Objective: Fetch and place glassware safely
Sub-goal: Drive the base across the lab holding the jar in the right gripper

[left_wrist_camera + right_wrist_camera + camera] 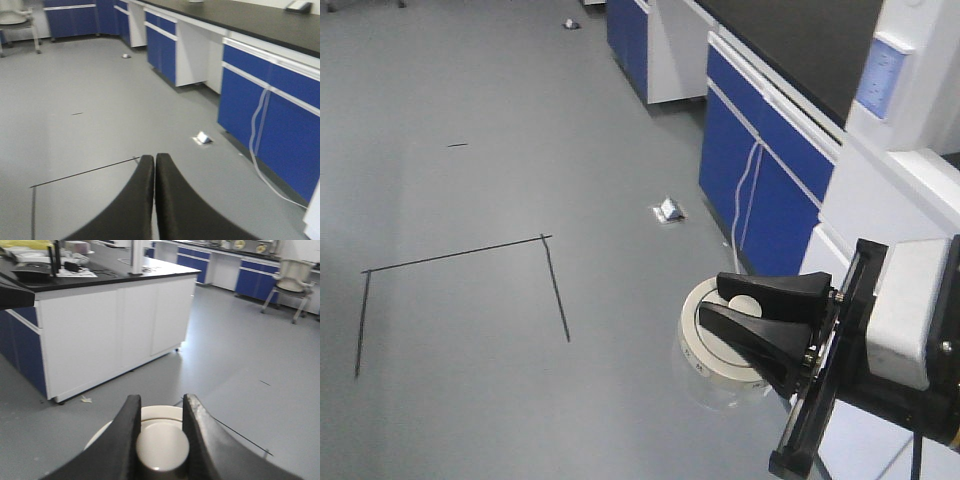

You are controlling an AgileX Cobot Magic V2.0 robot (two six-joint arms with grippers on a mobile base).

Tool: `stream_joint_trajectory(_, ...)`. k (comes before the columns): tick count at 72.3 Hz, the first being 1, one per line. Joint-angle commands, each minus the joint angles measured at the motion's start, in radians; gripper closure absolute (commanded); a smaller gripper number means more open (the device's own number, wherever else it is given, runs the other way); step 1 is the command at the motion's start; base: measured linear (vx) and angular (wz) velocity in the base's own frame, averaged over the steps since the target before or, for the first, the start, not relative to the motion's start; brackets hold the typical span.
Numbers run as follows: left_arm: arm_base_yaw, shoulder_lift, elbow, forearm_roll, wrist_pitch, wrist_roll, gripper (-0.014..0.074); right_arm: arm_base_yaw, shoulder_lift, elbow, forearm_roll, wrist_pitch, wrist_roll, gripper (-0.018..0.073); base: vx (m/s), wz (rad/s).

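the right gripper is seen with its two black fingers closed part-way onto the round knob of the glass jar, and the knob is pinched between them. in the right wrist view the same gripper is shown with one finger on each side of the knob, both touching it. the off-white lid is spread out beyond and below the fingertips. the jar's clear squat body is made out under the lid in the front view, with the grey floor seen behind it.

the left gripper is shown with its fingers pressed together along their length, and nothing is held between them. just beyond the left fingertips a black tape line is marked on the floor. further off, to the right of the fingertips, a small white scrap is seen lying near the blue cabinets, down the front of which a pale cable is hung. a black counter is carried over those cabinets.
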Motion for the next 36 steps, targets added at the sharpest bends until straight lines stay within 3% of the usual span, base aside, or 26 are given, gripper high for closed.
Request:
stream_joint_trajectory(1,-0.008,0.011,-0.025,-0.007,-0.069,-0.007,0.0603,-0.006,-0.016,-0.031,0.051,-0.049,0.001,0.0563,0.04,0.54)
stream_joint_trajectory(36,-0.008,0.011,-0.025,-0.007,-0.069,-0.007,0.0603,-0.006,-0.016,-0.031,0.051,-0.049,0.001,0.0563,0.07,0.51)
